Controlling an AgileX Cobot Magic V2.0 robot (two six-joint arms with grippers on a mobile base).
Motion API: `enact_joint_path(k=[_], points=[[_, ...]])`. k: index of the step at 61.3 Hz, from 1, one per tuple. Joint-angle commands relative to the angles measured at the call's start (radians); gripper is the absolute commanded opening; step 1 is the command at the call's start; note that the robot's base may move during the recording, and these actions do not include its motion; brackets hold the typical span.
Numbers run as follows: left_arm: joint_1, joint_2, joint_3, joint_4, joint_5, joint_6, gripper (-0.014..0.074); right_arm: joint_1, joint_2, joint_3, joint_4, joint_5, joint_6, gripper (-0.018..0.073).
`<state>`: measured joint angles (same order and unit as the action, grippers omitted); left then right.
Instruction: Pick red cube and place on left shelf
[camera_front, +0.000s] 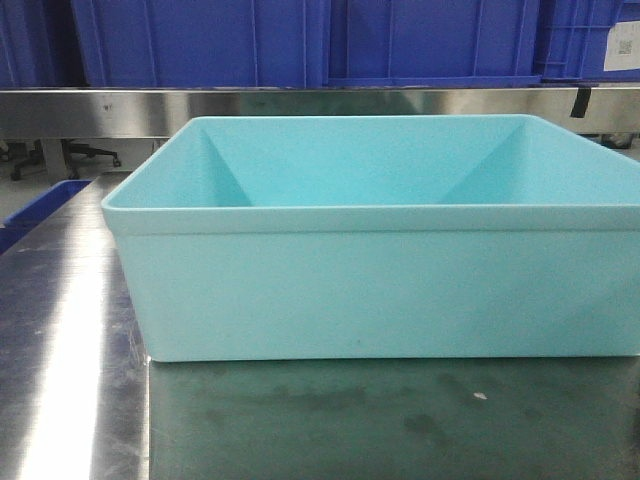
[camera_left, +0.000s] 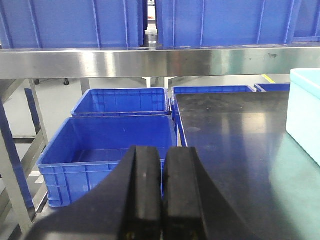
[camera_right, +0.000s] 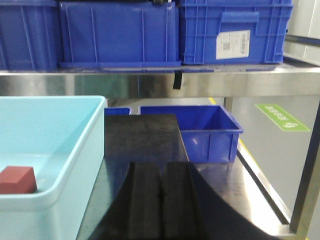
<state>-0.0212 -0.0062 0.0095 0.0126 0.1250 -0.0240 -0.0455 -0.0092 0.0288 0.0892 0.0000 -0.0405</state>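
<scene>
The red cube (camera_right: 17, 180) lies on the floor of the pale turquoise tub (camera_right: 94, 150), to the left of the right gripper (camera_right: 160, 172) and apart from it behind the tub wall, while this gripper and the left gripper (camera_left: 162, 155) both have their black fingers pressed together, holding nothing.

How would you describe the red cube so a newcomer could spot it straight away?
Find the pale turquoise tub on the steel table, below the rail carrying deep-blue crates. In the right wrist view, the red cube lies on the tub's floor, close to the wall nearest the camera. It is the only red thing, and far smaller than any container.
</scene>
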Motion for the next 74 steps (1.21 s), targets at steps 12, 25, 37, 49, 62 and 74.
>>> enact_joint_path(k=[12,25,37,49,62,74], points=[[-0.006,-0.015,0.023,-0.006,-0.086,-0.001,0.0102,-0.006,-0.02,-0.085,0.01,-0.107,-0.002,0.0048],[-0.006,-0.015,0.023,-0.006,-0.086,-0.001,0.0102,-0.006,0.124,-0.364,0.01,0.14,-0.002,0.0048],[-0.006,-0.015,0.023,-0.006,-0.086,-0.001,0.0102,-0.006,0.381,-0.619,0.01,0.344,-0.002,0.0048],[-0.006,-0.015,0.023,-0.006,-0.086,-0.001,0.0102,0.042,0.623,-0.869,0.011,0.546,-0.002,0.0048],[-0.006,-0.015,0.023,-0.006,-0.086,-0.001,0.0102,0.213,0.823,-1.055,0.011,0.638,-0.002,0.0051],[-0.006,-0.015,0.023,-0.006,-0.086,-0.001,0.0102,0.369,1.005,-1.179,0.011,0.683,-0.002,0.0053]])
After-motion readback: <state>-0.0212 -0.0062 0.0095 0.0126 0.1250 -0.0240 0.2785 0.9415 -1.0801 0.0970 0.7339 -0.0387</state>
